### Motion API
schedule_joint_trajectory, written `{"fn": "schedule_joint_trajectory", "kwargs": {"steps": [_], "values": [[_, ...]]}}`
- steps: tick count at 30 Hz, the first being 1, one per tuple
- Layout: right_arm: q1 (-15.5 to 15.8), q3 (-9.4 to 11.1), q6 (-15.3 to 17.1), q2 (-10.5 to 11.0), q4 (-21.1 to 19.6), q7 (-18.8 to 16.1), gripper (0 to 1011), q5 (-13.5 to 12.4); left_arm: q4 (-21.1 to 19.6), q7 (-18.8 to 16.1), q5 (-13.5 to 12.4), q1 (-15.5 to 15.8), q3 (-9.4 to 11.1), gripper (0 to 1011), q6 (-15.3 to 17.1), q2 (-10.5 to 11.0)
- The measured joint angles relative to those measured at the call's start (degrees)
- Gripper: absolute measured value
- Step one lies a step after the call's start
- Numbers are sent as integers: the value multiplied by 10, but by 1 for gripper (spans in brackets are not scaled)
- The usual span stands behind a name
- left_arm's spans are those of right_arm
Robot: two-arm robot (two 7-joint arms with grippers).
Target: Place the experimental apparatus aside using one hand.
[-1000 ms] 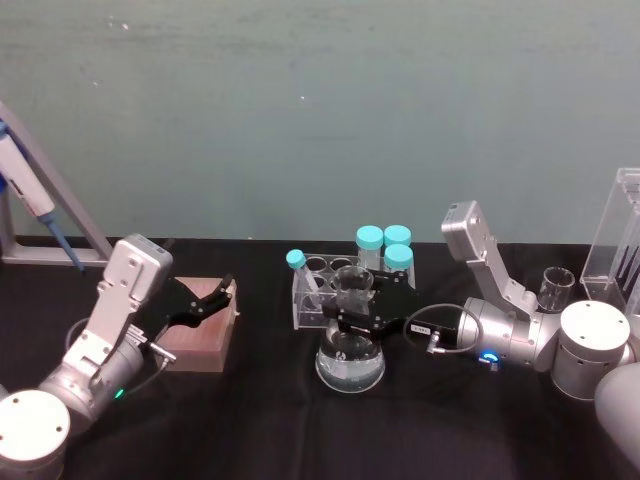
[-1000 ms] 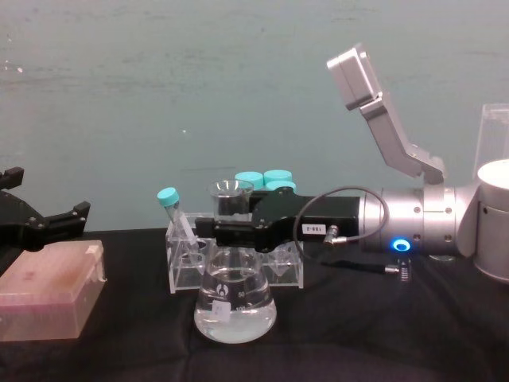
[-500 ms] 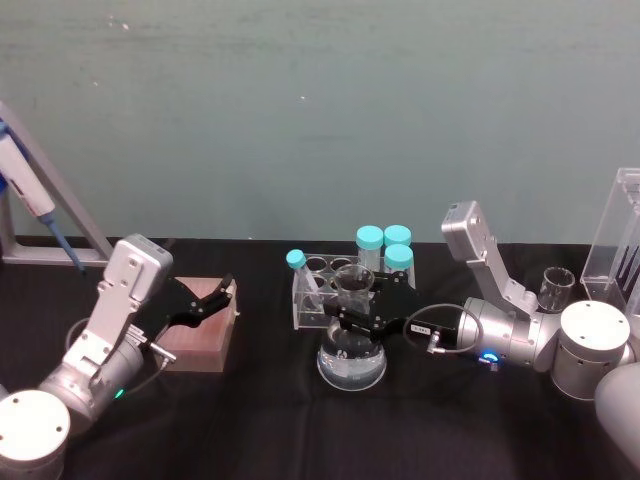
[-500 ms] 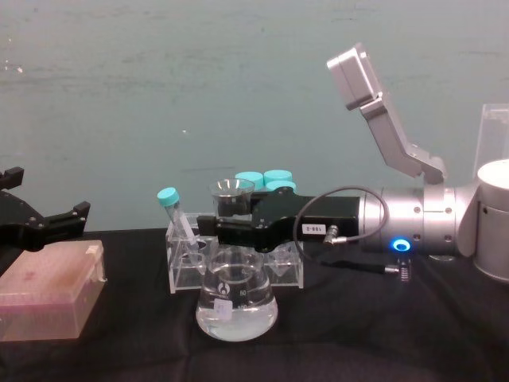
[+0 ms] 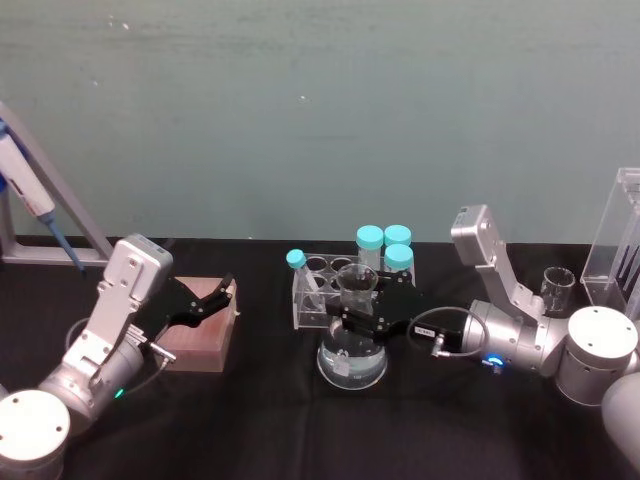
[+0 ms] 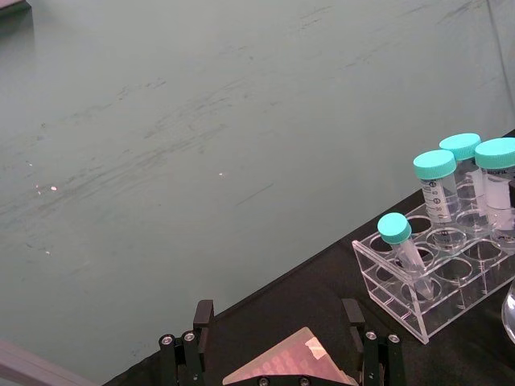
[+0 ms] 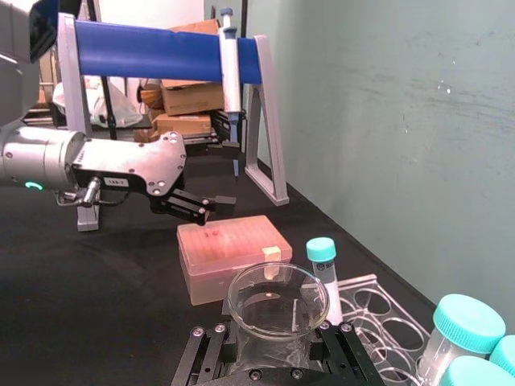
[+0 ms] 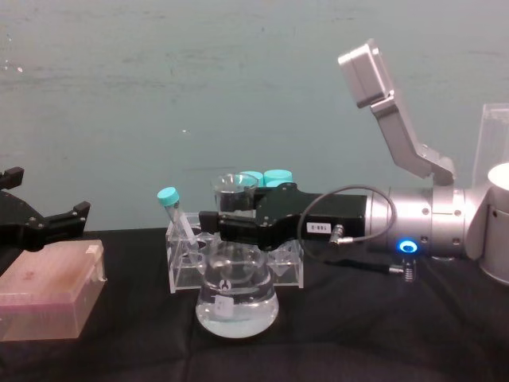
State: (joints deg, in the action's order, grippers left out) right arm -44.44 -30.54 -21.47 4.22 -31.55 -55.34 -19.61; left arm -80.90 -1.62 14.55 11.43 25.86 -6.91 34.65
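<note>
Black-clothed bench [image 5: 250, 420] | conical flask [image 8: 236, 296] mid-bench before tube rack [image 8: 187, 263] | right gripper [image 8: 231, 227] jaws closed on its neck | left gripper [image 5: 215, 300] parked open over pink box [image 8: 48, 288] | glass, liquid-filled: fragile, slippery, bottom-heavy; neck grip suits.

Black table [image 5: 250, 420], tube rack [image 5: 335, 290], pink box [image 5: 205, 325], beaker [image 5: 556, 288]

The right arm extends horizontally from the right side toward the table centre, blue ring lit on its silver wrist. The right gripper [image 8: 219, 225] has its black fingers [image 5: 352, 322] clamped on a glass neck. The left gripper [image 5: 222, 297] rests parked at the left, fingers spread apart.
</note>
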Motion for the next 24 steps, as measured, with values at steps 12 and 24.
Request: {"fn": "schedule_joint_trajectory", "kwargs": {"steps": [12,24], "values": [[31,1,40,28,-73,18,451,-13,0,0,0,0,0,1000,0,0],[66,3,71,69,-151,54,451,-30,0,0,0,0,0,1000,0,0]]}}
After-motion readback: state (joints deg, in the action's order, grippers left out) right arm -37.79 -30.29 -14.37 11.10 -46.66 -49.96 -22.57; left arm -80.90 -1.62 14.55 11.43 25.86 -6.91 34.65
